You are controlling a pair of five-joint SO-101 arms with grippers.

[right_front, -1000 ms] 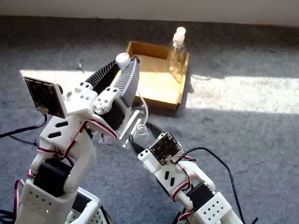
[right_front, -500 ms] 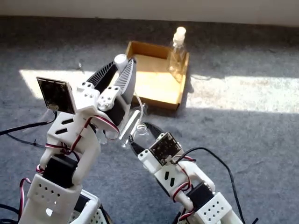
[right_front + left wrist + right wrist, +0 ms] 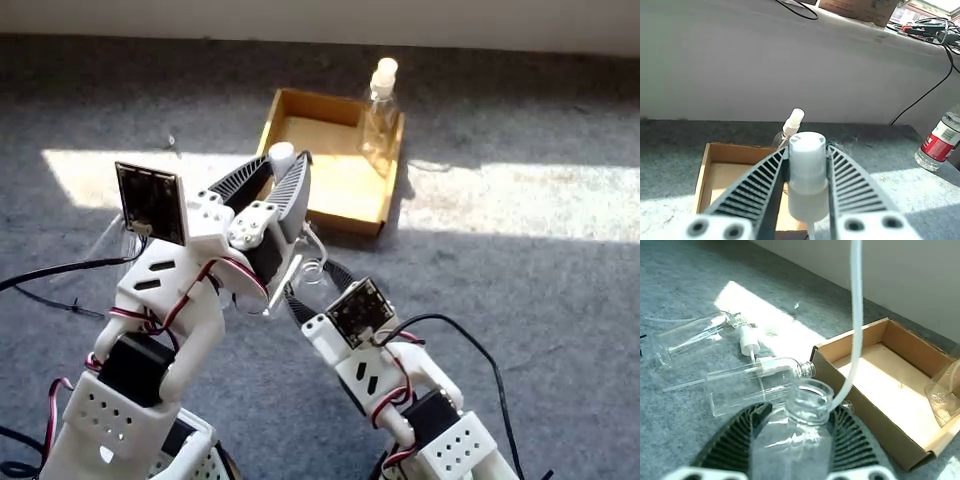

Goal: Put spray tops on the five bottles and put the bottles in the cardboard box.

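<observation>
1 capped bottle (image 3: 381, 120) in cardboard box (image 3: 335, 180); L gripper (image 3: 807, 150) jaws clamp spray top (image 3: 807, 172), R gripper (image 3: 802, 410) jaws grip 2nd bottle (image 3: 807, 400), tube (image 3: 856, 315) tip outside neck; 3 bare bottles (image 3: 752, 382) wait.

text: none legible | water bottle (image 3: 939, 144) label: print unreadable

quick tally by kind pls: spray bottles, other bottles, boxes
clear spray bottles: 5 (boxed bottle, held bottle, 3 lying bottles)
red-label water bottle: 1
cardboard boxes: at least 2
total: at least 8
</observation>
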